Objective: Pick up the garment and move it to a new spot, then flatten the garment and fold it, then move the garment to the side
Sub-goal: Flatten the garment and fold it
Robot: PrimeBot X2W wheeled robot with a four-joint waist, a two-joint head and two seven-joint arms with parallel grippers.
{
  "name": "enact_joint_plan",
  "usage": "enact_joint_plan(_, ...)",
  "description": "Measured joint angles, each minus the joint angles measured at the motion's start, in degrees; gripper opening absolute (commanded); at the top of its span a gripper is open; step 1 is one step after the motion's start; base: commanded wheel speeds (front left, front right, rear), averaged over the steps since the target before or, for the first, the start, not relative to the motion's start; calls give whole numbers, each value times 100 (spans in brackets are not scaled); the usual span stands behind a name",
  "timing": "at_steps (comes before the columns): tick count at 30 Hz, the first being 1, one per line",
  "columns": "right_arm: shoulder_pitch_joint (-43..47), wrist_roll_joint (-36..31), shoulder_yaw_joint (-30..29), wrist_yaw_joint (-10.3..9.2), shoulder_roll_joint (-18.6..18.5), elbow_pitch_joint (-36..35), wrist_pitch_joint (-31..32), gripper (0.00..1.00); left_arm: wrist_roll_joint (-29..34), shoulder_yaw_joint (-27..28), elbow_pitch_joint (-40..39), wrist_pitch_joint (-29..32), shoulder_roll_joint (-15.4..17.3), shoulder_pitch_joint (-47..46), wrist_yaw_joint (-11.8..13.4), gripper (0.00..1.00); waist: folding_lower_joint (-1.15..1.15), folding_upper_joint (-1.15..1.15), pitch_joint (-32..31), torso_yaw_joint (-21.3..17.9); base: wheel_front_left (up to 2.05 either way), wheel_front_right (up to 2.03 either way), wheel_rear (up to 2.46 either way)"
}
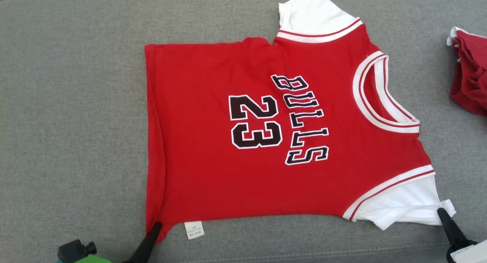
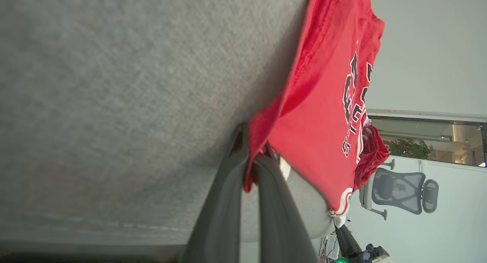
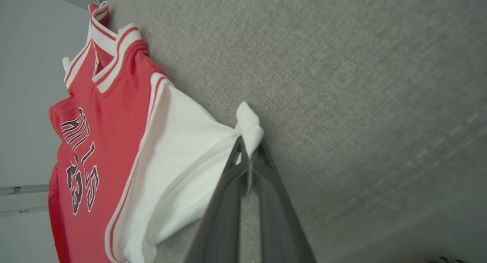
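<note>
Pinching the garment [image 1: 289, 141] at two points along its near edge: left fingers [image 1: 155, 228] clenched on the red hem corner, right fingers [image 1: 441, 213] clenched on the tip of the near white sleeve [image 1: 403, 206]. Borne out by both wrist views, with red cloth nipped between one pair and white cloth bunched at the tips of the other.

Lying front-up across the middle of the grey upholstered surface [image 1: 76, 103], collar toward the robot's right, hem toward its left, lettering and number showing. Mostly spread, yet not square: hem side doubled under in a narrow fold, far edge kinked beside the far sleeve, near sleeve drawn out to a point. Care label [image 1: 194, 230] poking out just beside the left fingers. Second red cloth [image 1: 470, 76] bunched at the right edge, well apart.

Judged as the flattening step, well along, with folding and the move aside not yet begun. Next, most likely: sliding the two grips away from the robot over the surface, then laying the edge down and letting go. Calls for a steady hold on both sides, low travel so the far half stays down, and restraint enough not to drag the whole shirt off its spot.
</note>
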Motion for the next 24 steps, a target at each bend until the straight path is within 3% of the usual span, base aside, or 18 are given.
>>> enact_joint_plan(9,147,109,269,276,-125,-594,344,0,-166,22,-935,200,321,154,41,0,0,0,-154,17,0,0,0)
enact_joint_plan(16,-311,-33,330,298,-430,-1301,466,0,-298,361,-1901,300,572,124,43,0,0,0,-69,-9,0,0,0)
enact_joint_plan(24,-1025,-345,490,211,-825,-1713,849,0,-865,578,-2638,656,910,91,591,0,0,0,176,-33,0,0,0)
